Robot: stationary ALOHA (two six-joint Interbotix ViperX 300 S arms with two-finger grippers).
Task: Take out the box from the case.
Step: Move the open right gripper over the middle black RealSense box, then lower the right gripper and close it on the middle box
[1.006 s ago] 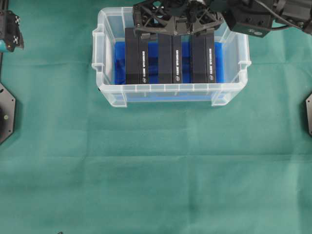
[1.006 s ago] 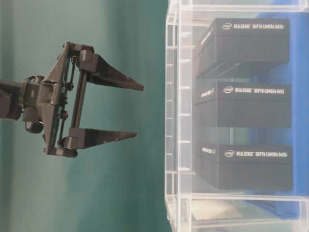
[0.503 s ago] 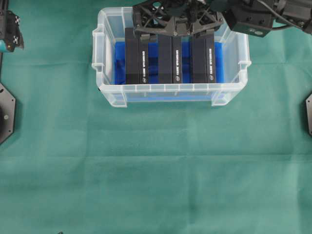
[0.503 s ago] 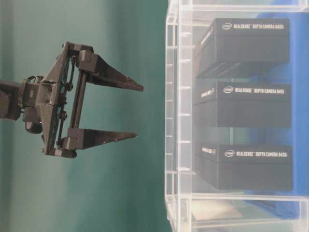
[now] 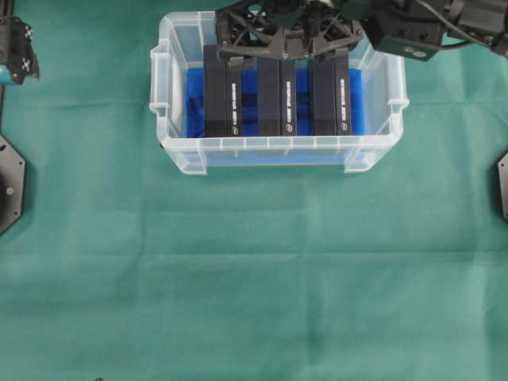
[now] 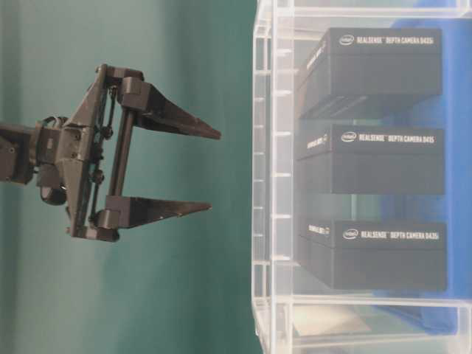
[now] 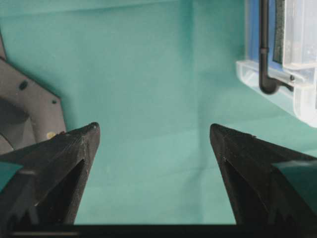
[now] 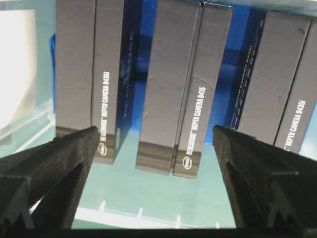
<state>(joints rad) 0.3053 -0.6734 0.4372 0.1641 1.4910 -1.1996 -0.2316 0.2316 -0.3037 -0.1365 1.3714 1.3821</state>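
Observation:
The case (image 5: pixel 278 144) is a clear plastic bin with a blue floor, at the far middle of the green cloth. Three black boxes stand on edge in it: left (image 5: pixel 225 91), middle (image 5: pixel 278 95), right (image 5: pixel 329 95). My right gripper (image 5: pixel 282 44) hangs over the case's far side, above the boxes. It is open, with its fingers either side of the middle box (image 8: pixel 183 89) and clear of it. From table level the right gripper (image 6: pixel 214 171) is above the case's rim (image 6: pixel 269 184). My left gripper (image 7: pixel 154 126) is open and empty over bare cloth, far from the case (image 7: pixel 267 74).
Green cloth (image 5: pixel 254 278) covers the table. Black base plates sit at the left edge (image 5: pixel 8 186) and right edge (image 5: pixel 502 186). Part of the left arm (image 5: pixel 16 51) shows at the top left corner. The right arm (image 5: pixel 429 28) crosses the case's far right corner.
The right gripper has held still over the case's far side. Both grippers stay open, and the boxes and case have not moved.

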